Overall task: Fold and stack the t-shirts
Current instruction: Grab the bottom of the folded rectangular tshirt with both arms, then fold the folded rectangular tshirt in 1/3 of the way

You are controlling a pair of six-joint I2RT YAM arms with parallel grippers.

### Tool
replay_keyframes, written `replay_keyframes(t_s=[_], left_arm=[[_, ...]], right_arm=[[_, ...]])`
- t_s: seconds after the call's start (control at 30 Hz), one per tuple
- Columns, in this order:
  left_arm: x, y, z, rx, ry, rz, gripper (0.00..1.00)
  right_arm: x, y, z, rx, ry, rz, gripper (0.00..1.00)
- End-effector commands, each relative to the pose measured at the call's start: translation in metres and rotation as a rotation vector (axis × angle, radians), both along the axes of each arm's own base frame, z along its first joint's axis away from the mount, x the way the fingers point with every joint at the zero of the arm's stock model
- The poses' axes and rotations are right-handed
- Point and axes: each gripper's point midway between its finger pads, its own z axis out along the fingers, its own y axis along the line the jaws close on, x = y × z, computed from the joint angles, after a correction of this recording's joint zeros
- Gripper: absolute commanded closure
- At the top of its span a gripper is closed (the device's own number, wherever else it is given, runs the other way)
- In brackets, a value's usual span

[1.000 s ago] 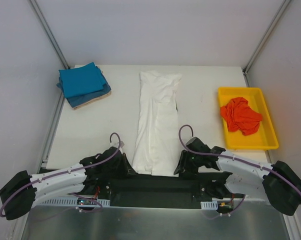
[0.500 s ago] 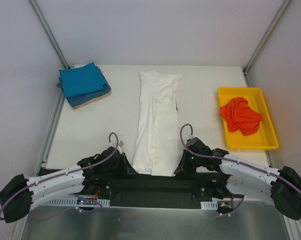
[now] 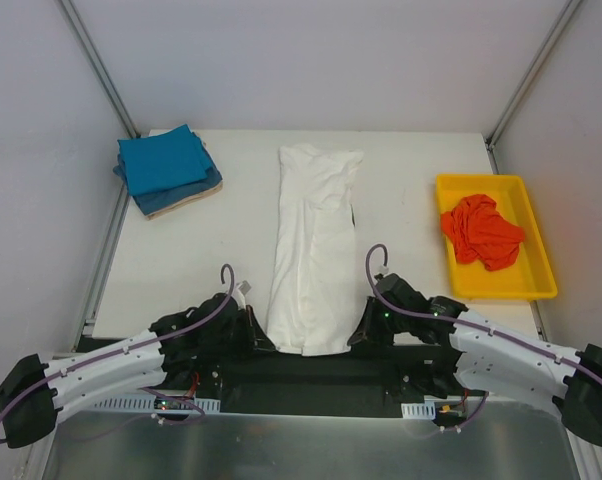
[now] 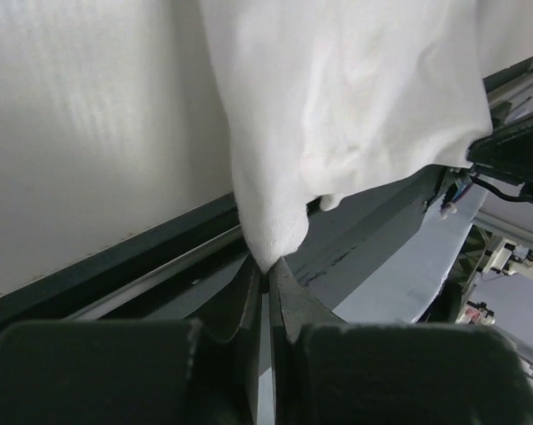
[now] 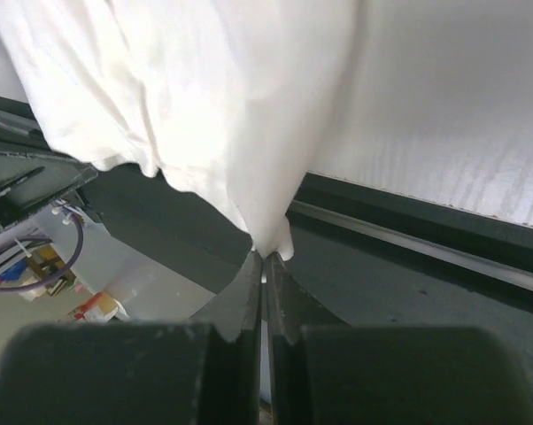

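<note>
1. The white t-shirt (image 3: 316, 250) lies as a long folded strip down the middle of the table (image 3: 201, 260), with its hem at the near edge.
2. The left gripper (image 4: 266, 270) is clenched on the hem's near left corner.
3. The right gripper (image 5: 264, 261) pinches the near right corner.
4. Folded teal-blue t-shirts (image 3: 161, 160) sit stacked at the far left.
5. The orange-red t-shirt (image 3: 481, 232) lies crumpled in the yellow tray (image 3: 541, 290) on the right.

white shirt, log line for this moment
left gripper: shut on white shirt near corner | right gripper: shut on other near corner | orange shirt: in tray | teal stack: far left
</note>
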Motion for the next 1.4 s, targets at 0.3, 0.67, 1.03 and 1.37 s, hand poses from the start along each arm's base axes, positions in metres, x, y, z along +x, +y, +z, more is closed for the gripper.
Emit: replay_keyframes(t_s=[0.3,0.67,1.03,1.37], left_arm=[[0.088,-0.033,0.088,0.113,-0.396,-0.028,1.00],[0.208,-0.036,0.124,0.234,-0.480,0.072,1.00],[0.294,-0.041,0.141,0.208,-0.494,0.117,1.00],[0.344,-0.045,0.120,0.237,-0.479,0.101,1.00]], right_arm=[[0.113,0.012,0.088,-0.080,-0.379,-0.030,0.99],[0.204,-0.006,0.124,-0.203,-0.536,-0.132,0.99],[0.281,-0.006,0.135,-0.149,-0.548,-0.177,0.99],[0.329,0.007,0.121,-0.082,-0.516,-0.133,0.99]])
